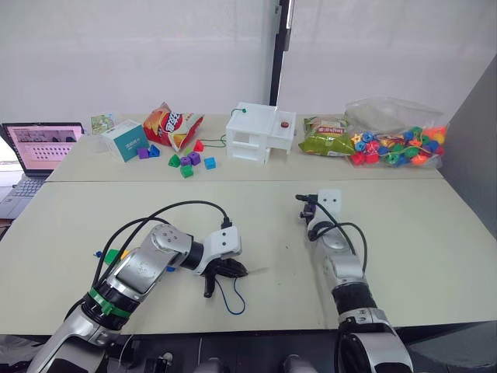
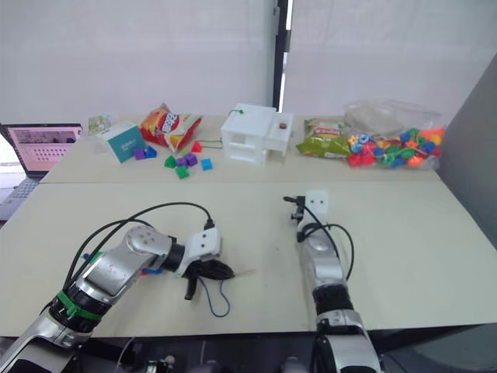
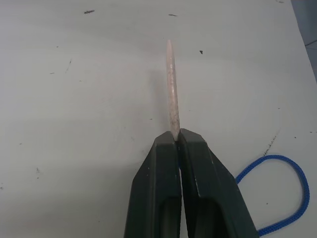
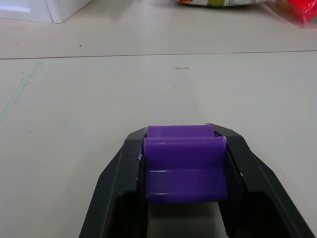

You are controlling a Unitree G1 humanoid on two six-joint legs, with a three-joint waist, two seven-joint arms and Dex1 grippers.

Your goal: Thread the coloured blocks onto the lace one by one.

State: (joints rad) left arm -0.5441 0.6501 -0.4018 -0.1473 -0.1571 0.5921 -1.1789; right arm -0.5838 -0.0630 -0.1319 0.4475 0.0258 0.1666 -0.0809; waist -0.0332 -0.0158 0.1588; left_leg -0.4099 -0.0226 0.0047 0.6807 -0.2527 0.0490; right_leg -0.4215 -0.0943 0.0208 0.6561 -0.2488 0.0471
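Note:
My left gripper (image 1: 239, 271) rests low over the near table, shut on the lace's pale stiff tip (image 3: 172, 89), which points out past its fingertips. The dark-blue lace (image 1: 231, 300) loops on the table just behind the gripper, toward the table's near edge. My right gripper (image 4: 184, 148), at mid-table to the right (image 1: 309, 210), is shut on a purple block (image 4: 184, 163) held between its fingers above the tabletop. A green block (image 1: 112, 255) and a blue block (image 2: 152, 271) lie by my left forearm, partly hidden by it.
Along the far side stand a laptop (image 1: 43, 148), a teal box (image 1: 124, 140), a snack bag (image 1: 172, 124), a cluster of small blocks (image 1: 186, 161), a white box (image 1: 260, 132), a green packet (image 1: 326, 141) and a clear bag of beads (image 1: 400, 144).

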